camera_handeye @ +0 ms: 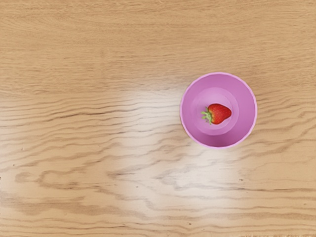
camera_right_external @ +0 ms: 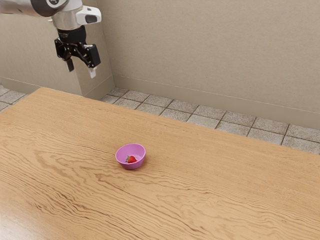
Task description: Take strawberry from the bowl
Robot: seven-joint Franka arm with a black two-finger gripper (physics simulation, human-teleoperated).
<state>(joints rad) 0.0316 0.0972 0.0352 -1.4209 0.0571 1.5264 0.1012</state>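
While the pink bowl (camera_handeye: 239,91) holds the strawberry (camera_handeye: 220,113), the end effector (camera_right_external: 81,72) hangs spread apart.

Wood-grained table (camera_handeye: 74,59), smooth plastic-looking bowl (camera_handeye: 243,94)

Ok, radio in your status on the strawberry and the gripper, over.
Gripper open, empty, raised well clear of the bowl. Strawberry lying on its side inside the bowl. Nothing seen covering it, over.
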